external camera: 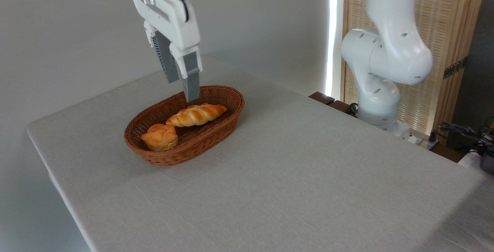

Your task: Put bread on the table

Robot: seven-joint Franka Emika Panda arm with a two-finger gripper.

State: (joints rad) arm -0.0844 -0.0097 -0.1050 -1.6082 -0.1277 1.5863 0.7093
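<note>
Approach step: your gripper [182,90] hangs above the bread [196,114] lying in the basket [154,155], jaw gap hidden edge-on; you must next descend and straddle the loaf.

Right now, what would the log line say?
bread: in basket | gripper: above bread, empty | table: no bread yet
</note>
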